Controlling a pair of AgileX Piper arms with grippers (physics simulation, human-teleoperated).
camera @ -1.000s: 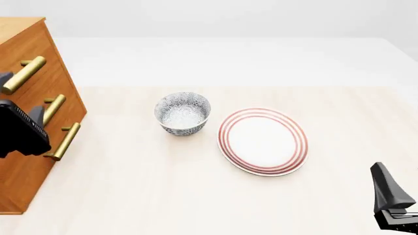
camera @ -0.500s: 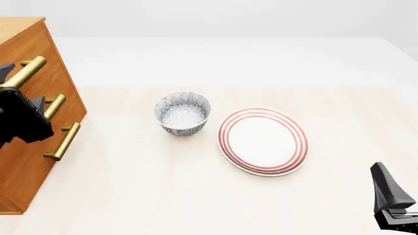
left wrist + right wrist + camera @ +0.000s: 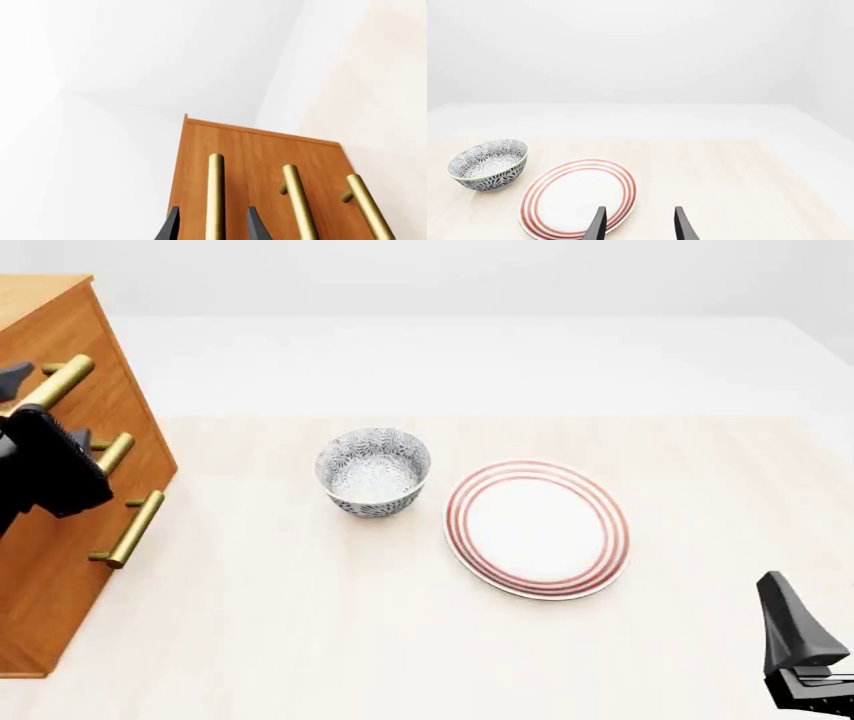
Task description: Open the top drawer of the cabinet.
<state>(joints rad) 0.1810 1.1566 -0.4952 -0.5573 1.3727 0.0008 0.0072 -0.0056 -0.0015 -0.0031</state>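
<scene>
The orange-brown cabinet (image 3: 54,570) stands at the table's left edge, its three drawer fronts flush. The top drawer (image 3: 96,340) carries a brass bar handle (image 3: 60,383). My left gripper (image 3: 47,408) is open at that handle, one dark finger on each side of the bar. In the left wrist view the handle (image 3: 215,195) runs between the two fingertips (image 3: 172,227) with a small gap on either side, and the top drawer front (image 3: 193,165) lies behind. My right gripper (image 3: 798,640) stays low at the front right, open (image 3: 640,227) and holding nothing.
A blue-patterned bowl (image 3: 374,470) sits mid-table, with a red-rimmed white plate (image 3: 537,528) just to its right. The two lower drawers show the same brass handles (image 3: 110,462) (image 3: 134,528). The right wrist view looks over the plate (image 3: 579,197) and bowl (image 3: 488,164).
My left gripper has risen along the cabinet front, from the level of the lower handles up to the top handle. The right arm has not moved.
</scene>
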